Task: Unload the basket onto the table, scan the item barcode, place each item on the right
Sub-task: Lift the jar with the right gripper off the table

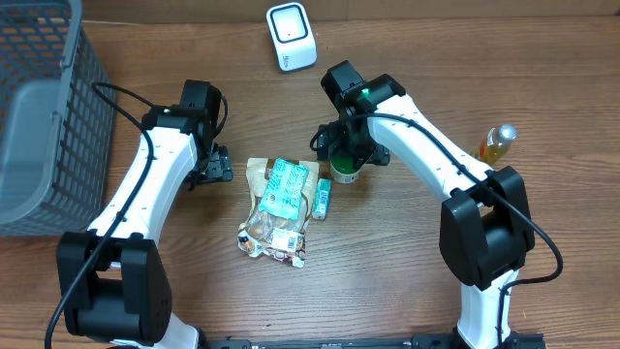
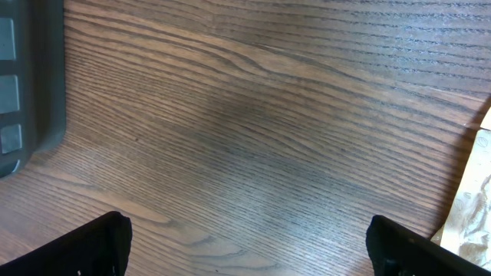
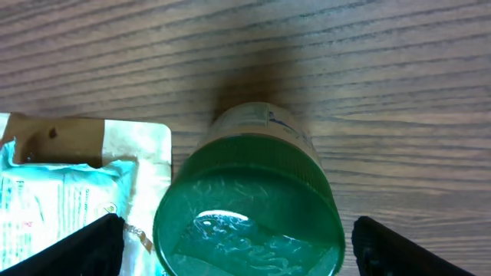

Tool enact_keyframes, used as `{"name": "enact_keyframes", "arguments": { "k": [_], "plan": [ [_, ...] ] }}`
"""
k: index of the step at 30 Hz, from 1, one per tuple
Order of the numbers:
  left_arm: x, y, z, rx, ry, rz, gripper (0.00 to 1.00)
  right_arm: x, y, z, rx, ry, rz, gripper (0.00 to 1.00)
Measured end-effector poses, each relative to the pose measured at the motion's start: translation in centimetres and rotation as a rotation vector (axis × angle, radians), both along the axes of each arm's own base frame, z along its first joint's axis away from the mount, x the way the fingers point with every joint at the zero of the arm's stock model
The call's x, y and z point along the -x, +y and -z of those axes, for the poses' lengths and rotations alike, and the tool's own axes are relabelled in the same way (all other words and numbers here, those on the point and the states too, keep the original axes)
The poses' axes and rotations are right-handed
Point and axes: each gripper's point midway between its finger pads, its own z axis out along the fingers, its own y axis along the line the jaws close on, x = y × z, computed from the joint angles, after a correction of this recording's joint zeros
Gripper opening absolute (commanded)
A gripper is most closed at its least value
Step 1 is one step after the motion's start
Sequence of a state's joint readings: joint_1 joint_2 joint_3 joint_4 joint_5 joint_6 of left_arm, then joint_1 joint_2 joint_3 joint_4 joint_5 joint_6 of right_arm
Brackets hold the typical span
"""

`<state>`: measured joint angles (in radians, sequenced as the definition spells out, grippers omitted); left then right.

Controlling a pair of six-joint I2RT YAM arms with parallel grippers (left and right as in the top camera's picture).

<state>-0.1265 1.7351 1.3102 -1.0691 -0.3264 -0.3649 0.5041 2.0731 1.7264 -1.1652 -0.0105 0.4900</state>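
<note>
Jaws spread, the right gripper [image 3: 242,247] is straddling the jar [image 3: 249,203], which next needs pinching and lifting toward the scanner [image 1: 291,37] at eleven o'clock.

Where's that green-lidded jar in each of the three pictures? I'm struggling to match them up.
Overhead: the green-lidded jar stands near the middle of the picture, to the right of the snack pouch.
Left wrist: the jar is not in it; only the pouch's edge shows at far right.
Right wrist: bottom centre, seen from above.
Shared landmark: the snack pouch, left of the jar here too.
</note>
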Motion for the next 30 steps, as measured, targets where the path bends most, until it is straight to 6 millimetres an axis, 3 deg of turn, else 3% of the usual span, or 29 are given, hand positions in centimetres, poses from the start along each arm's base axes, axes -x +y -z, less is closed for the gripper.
{"name": "enact_keyframes", "arguments": {
  "k": [14, 23, 30],
  "plan": [
    [0.0, 0.0, 0.0, 0.0, 0.0, 0.0, 1.0, -0.4, 0.2, 0.0, -0.009, -0.016, 0.0, 0.93],
    [0.0, 0.0, 0.0, 0.0, 0.0, 0.0, 1.0, 0.3, -0.2, 2.7, 0.002, 0.004, 0.0, 0.89],
    [0.0, 0.0, 0.0, 0.0, 0.0, 0.0, 1.0, 0.1, 0.0, 3.0, -0.001, -0.002, 0.0, 0.87]
  ]
}}
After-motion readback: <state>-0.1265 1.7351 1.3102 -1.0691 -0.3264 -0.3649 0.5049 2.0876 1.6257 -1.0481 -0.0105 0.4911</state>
